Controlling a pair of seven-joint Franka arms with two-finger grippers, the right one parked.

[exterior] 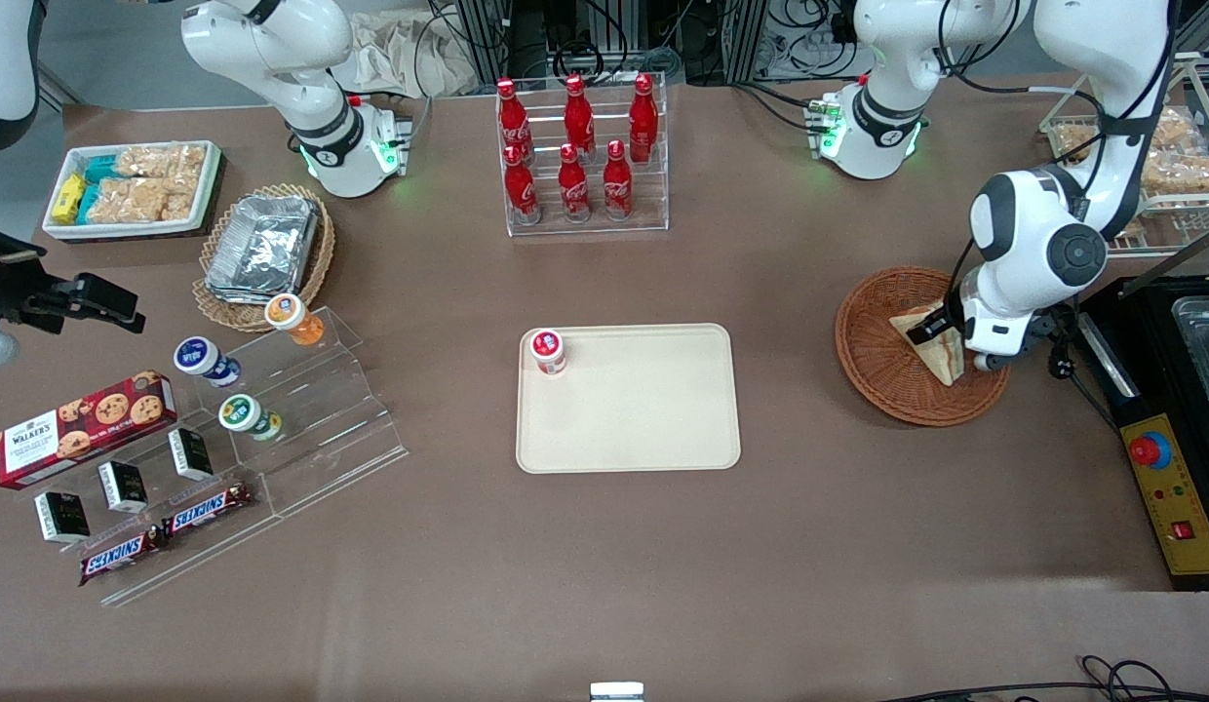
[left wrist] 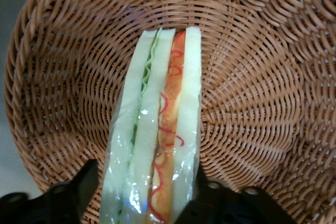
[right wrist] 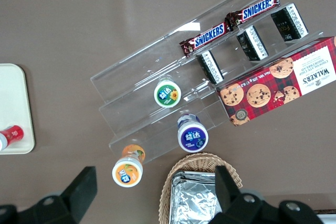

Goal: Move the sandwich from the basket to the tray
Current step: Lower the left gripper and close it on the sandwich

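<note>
Sandwich (left wrist: 157, 129) sits between the gripper's (left wrist: 147, 192) 2 fingers, which are still closing on its wrapped sides: not yet a closed grasp, down inside the basket (left wrist: 252, 77). Nothing is delivered yet. Gripping, lifting and carrying to the tray (exterior: 629, 409), toward the parked arm's end, remain.

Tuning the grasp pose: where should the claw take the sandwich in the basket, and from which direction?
Across the two bread faces, coming down from above. The sandwich stands on edge in the basket, cut side with filling facing up, so the flat slices offer parallel sides. The claw already straddles it near one end, one finger beside each slice; they do not press yet. Squeeze gently, since the bread is soft.
</note>
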